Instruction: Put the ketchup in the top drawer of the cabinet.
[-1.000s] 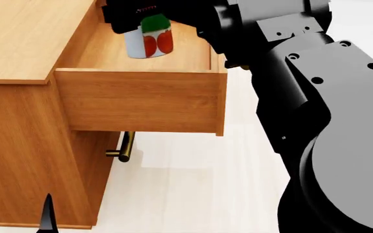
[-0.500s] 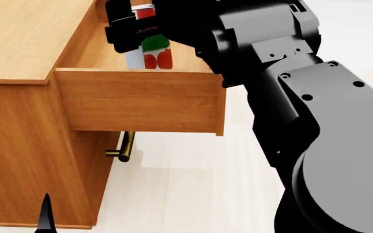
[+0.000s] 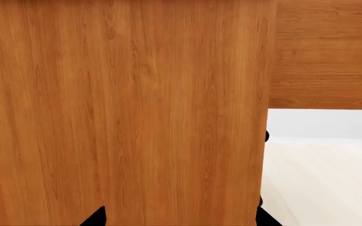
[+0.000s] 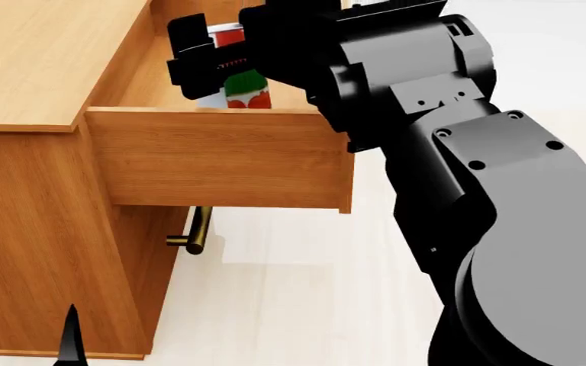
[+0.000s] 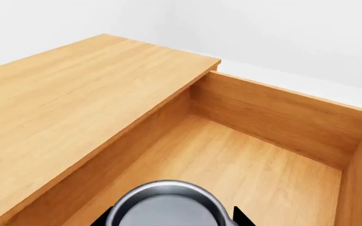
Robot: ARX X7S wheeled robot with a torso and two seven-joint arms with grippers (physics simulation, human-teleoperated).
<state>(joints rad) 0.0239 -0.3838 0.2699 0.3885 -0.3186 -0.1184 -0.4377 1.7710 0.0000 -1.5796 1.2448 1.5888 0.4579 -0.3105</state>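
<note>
The right gripper (image 4: 222, 65) is closed around the ketchup (image 4: 234, 85), holding the can upright inside the open top drawer (image 4: 222, 156), just behind the drawer's front panel. The can's base is hidden by that panel, so whether it touches the drawer floor cannot be told. The right wrist view shows the silver lid over bare drawer floor, beside the cabinet (image 5: 74, 108) top. Upright carriage probably allows a stable release. The left gripper (image 4: 69, 339) hangs low by the cabinet's front; its state cannot be told.
</note>
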